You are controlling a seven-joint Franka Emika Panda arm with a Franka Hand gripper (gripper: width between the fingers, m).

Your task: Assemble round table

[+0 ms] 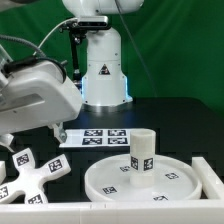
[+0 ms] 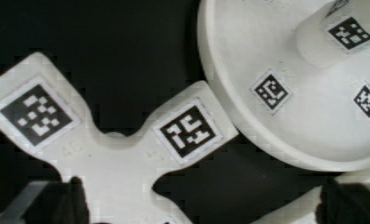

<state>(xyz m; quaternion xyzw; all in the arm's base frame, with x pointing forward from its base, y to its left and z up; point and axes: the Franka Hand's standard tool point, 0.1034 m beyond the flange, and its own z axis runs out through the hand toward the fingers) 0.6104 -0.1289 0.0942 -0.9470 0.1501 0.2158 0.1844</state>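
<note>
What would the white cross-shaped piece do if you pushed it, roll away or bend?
The cross-shaped piece looks like thick, hard plastic, so it probably would not bend. It lies flat with arms sticking out, so it should slide rather than roll.

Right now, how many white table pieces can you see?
3: the round disc, the short cylinder upright at its centre, the cross-shaped piece at the exterior view's left. Others may be hidden.
</note>
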